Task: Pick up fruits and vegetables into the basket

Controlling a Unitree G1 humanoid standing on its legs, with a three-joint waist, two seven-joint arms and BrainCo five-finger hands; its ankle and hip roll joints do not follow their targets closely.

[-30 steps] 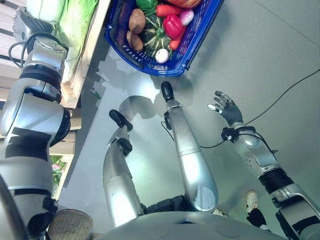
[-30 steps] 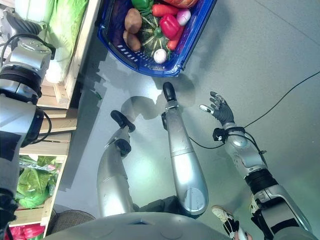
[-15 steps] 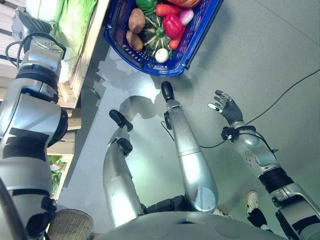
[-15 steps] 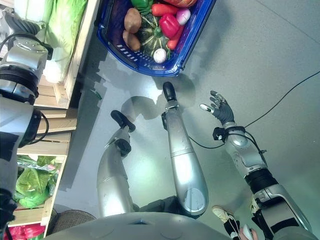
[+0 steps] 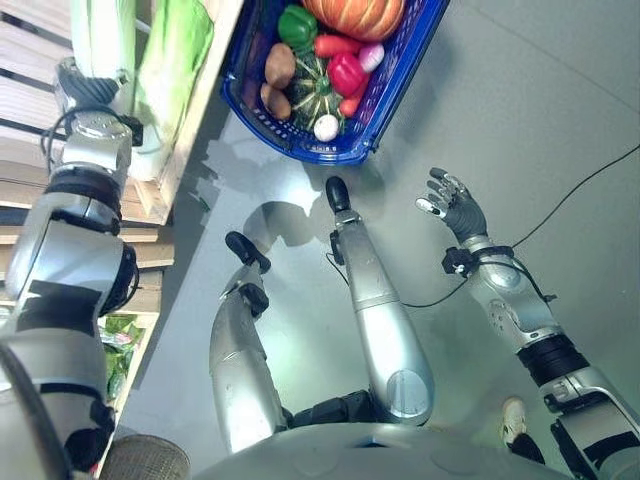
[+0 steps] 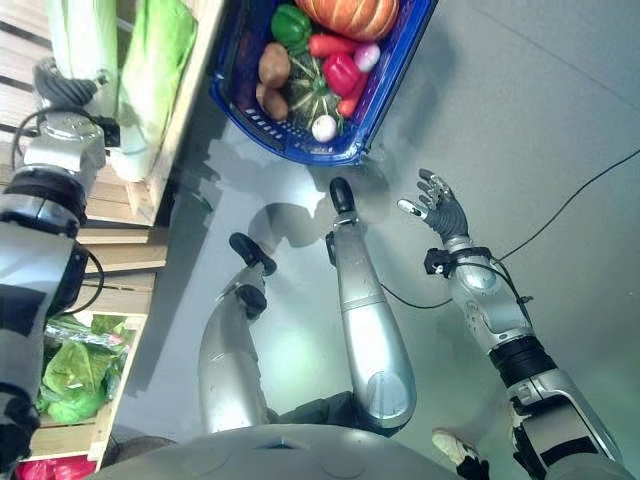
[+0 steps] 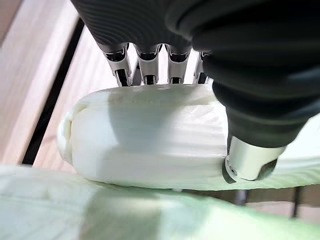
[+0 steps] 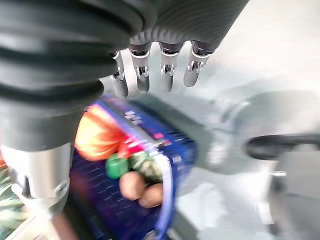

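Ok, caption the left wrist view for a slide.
Left hand with fingers and thumb curled round a pale cabbage on the wooden shelf.

A blue plastic basket [image 5: 385, 95] sits on the grey floor beside a wooden shelf. It holds an orange pumpkin [image 5: 355, 14], a green bell pepper [image 5: 297, 24], a red bell pepper [image 5: 346, 74], a carrot [image 5: 335, 45], two brown potatoes [image 5: 280, 65], a dark green striped squash [image 5: 313, 88] and a white onion [image 5: 326, 127]. On the shelf lies a pale napa cabbage [image 7: 150, 135], white at its stem end.
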